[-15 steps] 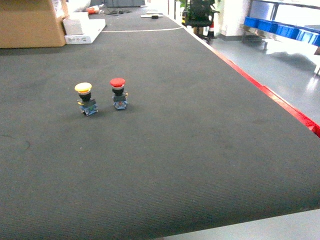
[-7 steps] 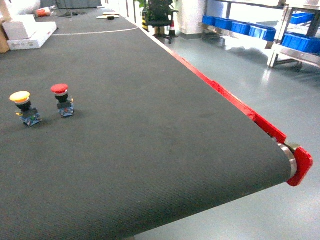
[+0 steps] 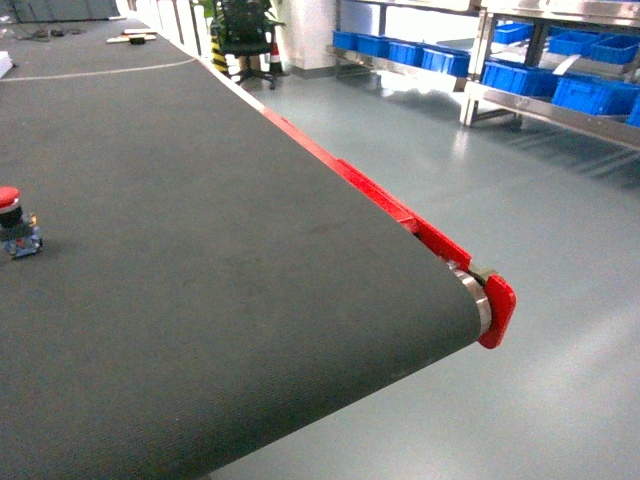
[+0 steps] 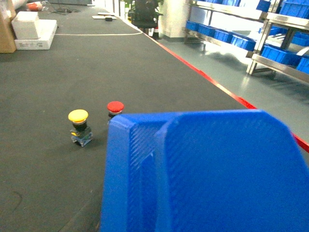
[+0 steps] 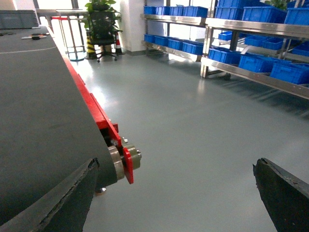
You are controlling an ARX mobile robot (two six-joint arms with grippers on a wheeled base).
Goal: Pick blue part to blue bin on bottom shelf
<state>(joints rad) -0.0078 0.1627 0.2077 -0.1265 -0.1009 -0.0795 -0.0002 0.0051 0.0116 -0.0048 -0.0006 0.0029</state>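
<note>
The blue part (image 4: 207, 174), a big ribbed plastic piece, fills the lower left wrist view right at the camera, above the dark belt. My left gripper appears shut on it, its fingers hidden behind it. Over the grey floor just past the belt's end, my right gripper (image 5: 175, 164) stands open and empty. The bottom shelf (image 3: 560, 112), a low steel rail, carries blue bins (image 3: 585, 92) at the head view's upper right. The same bottom shelf (image 5: 251, 75) and blue bins (image 5: 285, 72) show in the right wrist view. Neither gripper shows in the head view.
A red push button (image 3: 10, 215) stands at the head view's left edge; a yellow button (image 4: 78, 126) and that red one (image 4: 115, 107) sit just beyond the blue part. The conveyor's end has a red guard and roller (image 3: 492, 308). A farther rack (image 3: 400, 62) holds more bins; boxes (image 4: 34, 31) lie far up the belt.
The head view has swung right: the yellow button left the frame, the red one slid to the left edge, and the belt's end, floor and shelves came closer into view.
</note>
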